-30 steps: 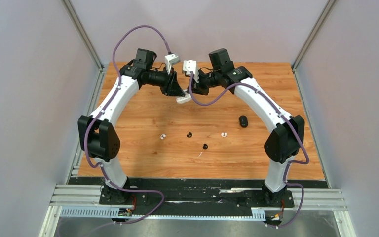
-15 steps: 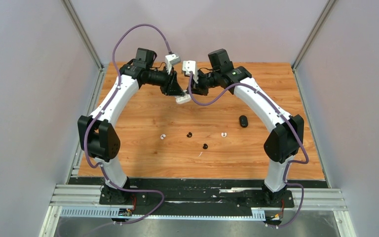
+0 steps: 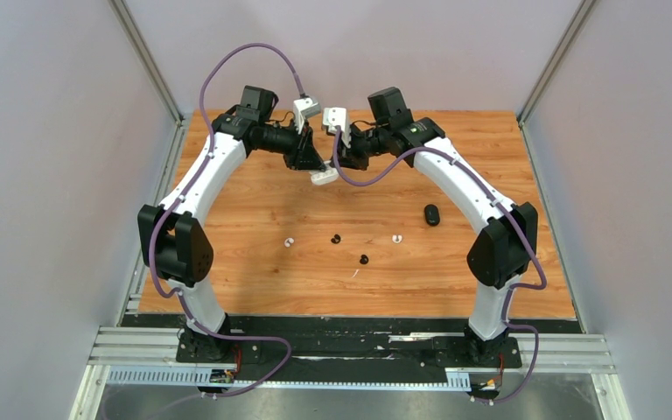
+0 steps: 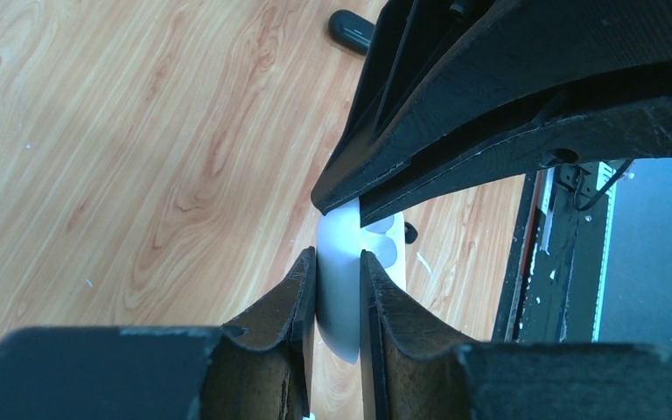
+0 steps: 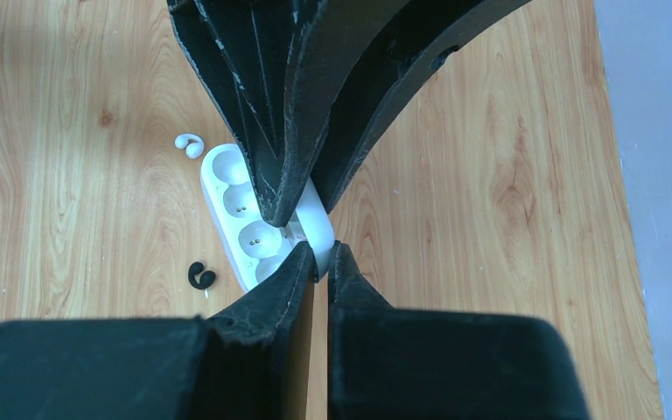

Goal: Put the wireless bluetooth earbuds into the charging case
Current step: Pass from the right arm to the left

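Right wrist: open white charging case, sockets empty, clamped between left fingers and right fingers.

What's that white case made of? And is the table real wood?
The white case looks like smooth, hard plastic. It is evenly white, with moulded round wells and a soft sheen. The table looks like wood, with orange-brown grain lines, though it could be a printed laminate. The pictures can't settle that.

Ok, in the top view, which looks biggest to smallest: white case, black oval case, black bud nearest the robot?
1. White plastic case and black oval case: about alike, white one partly hidden, so unranked.
2. Tiny black rounded earbud: smallest.
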`<state>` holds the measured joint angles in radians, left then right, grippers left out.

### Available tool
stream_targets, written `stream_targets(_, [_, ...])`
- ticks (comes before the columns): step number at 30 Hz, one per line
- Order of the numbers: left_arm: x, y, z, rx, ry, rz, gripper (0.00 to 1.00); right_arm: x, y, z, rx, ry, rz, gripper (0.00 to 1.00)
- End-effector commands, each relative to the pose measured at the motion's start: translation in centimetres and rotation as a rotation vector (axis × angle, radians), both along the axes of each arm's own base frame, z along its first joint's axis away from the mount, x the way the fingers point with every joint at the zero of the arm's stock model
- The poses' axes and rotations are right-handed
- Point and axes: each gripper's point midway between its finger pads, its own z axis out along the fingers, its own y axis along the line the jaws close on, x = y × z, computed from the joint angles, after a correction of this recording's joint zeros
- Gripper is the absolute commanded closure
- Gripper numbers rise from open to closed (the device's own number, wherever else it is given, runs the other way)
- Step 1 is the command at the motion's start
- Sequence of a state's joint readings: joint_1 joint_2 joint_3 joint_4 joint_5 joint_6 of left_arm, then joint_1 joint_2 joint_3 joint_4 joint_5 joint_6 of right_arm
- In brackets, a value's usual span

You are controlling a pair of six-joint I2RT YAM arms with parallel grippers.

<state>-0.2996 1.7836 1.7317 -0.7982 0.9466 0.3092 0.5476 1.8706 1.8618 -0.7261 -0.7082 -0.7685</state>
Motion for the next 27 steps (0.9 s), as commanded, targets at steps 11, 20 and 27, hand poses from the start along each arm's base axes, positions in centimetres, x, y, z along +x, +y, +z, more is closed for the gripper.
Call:
stream_targets(11, [-1.0,-0.3,3.8,-0.057,-0.105,-0.055,0.8,0.1,0.9,1.6,0.038,-0.029,0.023,1.0])
stream_targets(20, [-0.5,0.2,3.9,-0.037,-0.118,-0.021,0.54,0.4,1.0,1.4,0.034,-0.026,0.015,1.0])
stream_targets(27, [-0.3,0.5,2.7,-0.008,-0.101,-0.017,0.59,0.5,1.0,1.5,0.039,-0.025,0.015,1.0])
